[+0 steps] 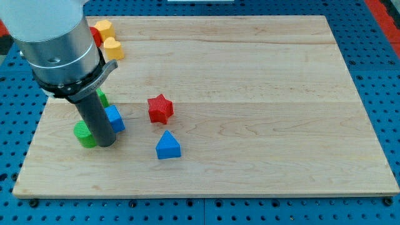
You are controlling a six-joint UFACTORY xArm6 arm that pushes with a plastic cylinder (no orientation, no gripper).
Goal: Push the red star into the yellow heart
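Camera view, my tip (106, 144) between green block (83, 134) and blue block (115, 117) (touching both?), red star (160, 108) apart

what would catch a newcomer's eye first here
The big grey arm fills the view's top left, its dark rod coming down so that my tip sits between a green block and a blue block. Near the board's middle, the red star stands alone above a blue triangle, and yellow blocks cluster at the top left.
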